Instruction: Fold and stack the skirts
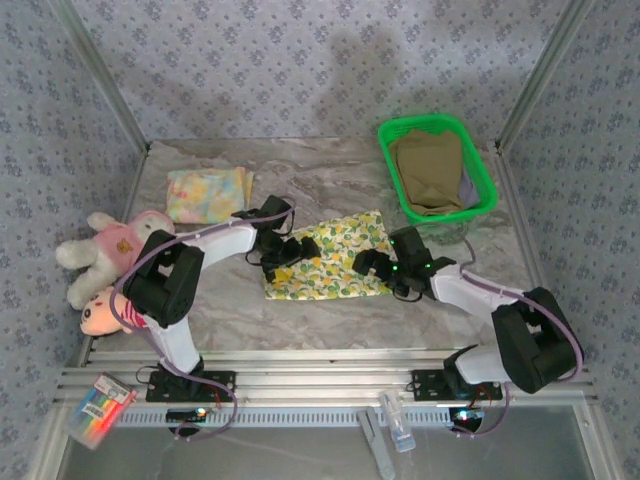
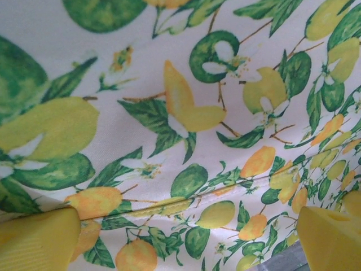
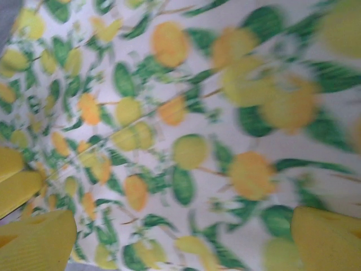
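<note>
Lemon-print skirt point(image 1: 330, 262) lies flat at the tabletop point(image 1: 230, 310) centre, left fingers point(image 1: 278, 256) over its 9 o'clock edge, right fingers point(image 1: 372, 264) at 3 o'clock. A pastel skirt point(image 1: 207, 193) sits folded at 10 o'clock, and a khaki skirt point(image 1: 428, 170) is in the basket point(image 1: 392, 135) at 1 o'clock.

Left wrist: fingers point(image 2: 36, 240) spread wide, empty, above a seam point(image 2: 186, 200).

Right wrist: fingers point(image 3: 36, 243) likewise released over blurred print.

Folding looks about to start; next, pinch both edges.
</note>
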